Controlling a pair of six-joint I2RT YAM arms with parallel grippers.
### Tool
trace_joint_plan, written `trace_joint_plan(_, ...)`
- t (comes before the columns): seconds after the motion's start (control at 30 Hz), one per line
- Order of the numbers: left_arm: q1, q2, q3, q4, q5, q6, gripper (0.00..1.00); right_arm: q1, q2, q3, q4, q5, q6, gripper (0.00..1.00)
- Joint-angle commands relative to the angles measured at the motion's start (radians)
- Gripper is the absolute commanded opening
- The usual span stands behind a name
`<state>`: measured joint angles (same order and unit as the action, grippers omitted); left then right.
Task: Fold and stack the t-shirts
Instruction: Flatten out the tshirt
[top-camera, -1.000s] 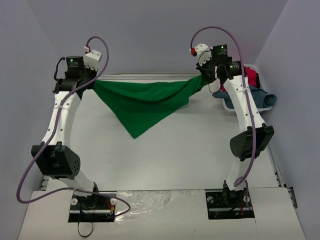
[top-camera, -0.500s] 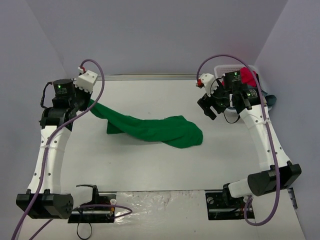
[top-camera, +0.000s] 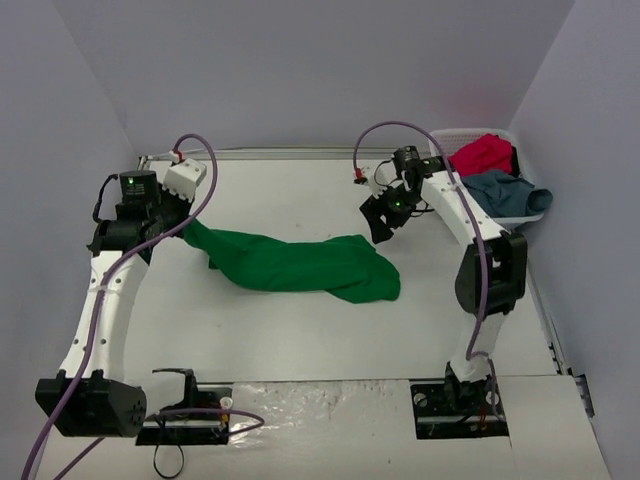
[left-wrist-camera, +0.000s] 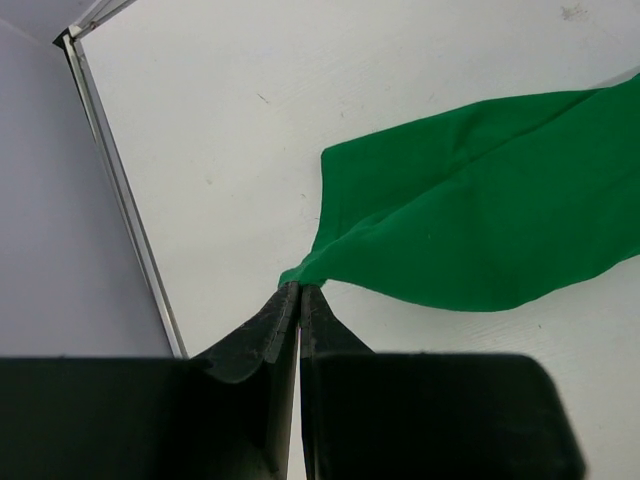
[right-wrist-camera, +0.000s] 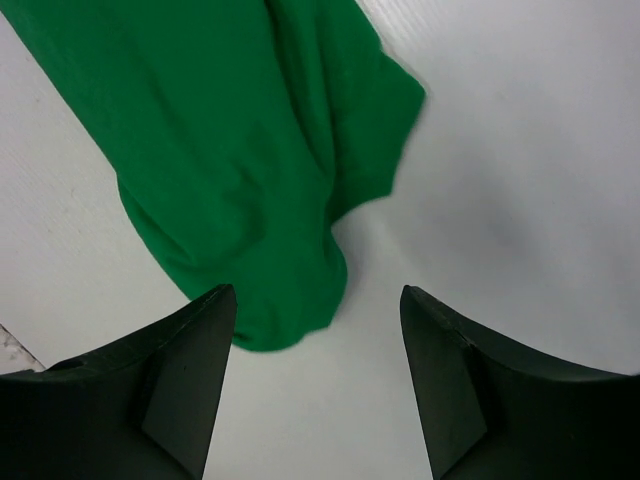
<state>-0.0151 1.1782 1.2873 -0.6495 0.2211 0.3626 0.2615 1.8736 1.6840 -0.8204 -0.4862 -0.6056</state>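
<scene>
my left gripper (left-wrist-camera: 298, 290) pinching green t-shirt (top-camera: 300, 263) corner, cloth runs ahead | my right gripper (right-wrist-camera: 315, 292) spread, empty, over bunched end | next: I'd pinch a hem corner, not the wad, then pull taut | red t-shirt (top-camera: 482, 153), grey-blue t-shirt (top-camera: 500, 188) in basket (top-camera: 442, 140) behind right gripper

We see a bright green t-shirt (top-camera: 300, 262), plain and unpatterned, against a white tabletop (top-camera: 300, 340). We also pick out a crimson red t-shirt (top-camera: 483, 153) and a dusty grey-blue t-shirt (top-camera: 503, 190), both plain, and a white lattice basket (top-camera: 440, 137). The left fingers (left-wrist-camera: 262, 335) and right fingers (right-wrist-camera: 185, 370) are matt black. The left arm (top-camera: 105, 300) and right arm (top-camera: 455, 215) are white with black joints and purple cables (top-camera: 214, 168). The walls (top-camera: 300, 70) are pale lilac-grey
</scene>
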Motion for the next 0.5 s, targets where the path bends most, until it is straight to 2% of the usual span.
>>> trace_joint_plan(0.0,0.006,-0.011,-0.005,0.03,0.018,-0.017,0.02,0.044,0.103,0.086,-0.039,-0.097,0.023,0.62)
trace_joint_plan(0.2,0.007,0.011,-0.037,0.054,0.017,-0.024,0.02,0.111,0.248,0.167,-0.072,-0.111,0.01,0.61)
trace_joint_plan(0.37,0.007,0.021,-0.048,0.068,0.017,-0.022,0.02,0.137,0.288,0.16,-0.074,-0.088,0.0,0.59)
trace_joint_plan(0.47,0.007,0.031,-0.054,0.074,0.02,-0.022,0.02,0.137,0.303,0.148,-0.072,-0.078,-0.008,0.52)
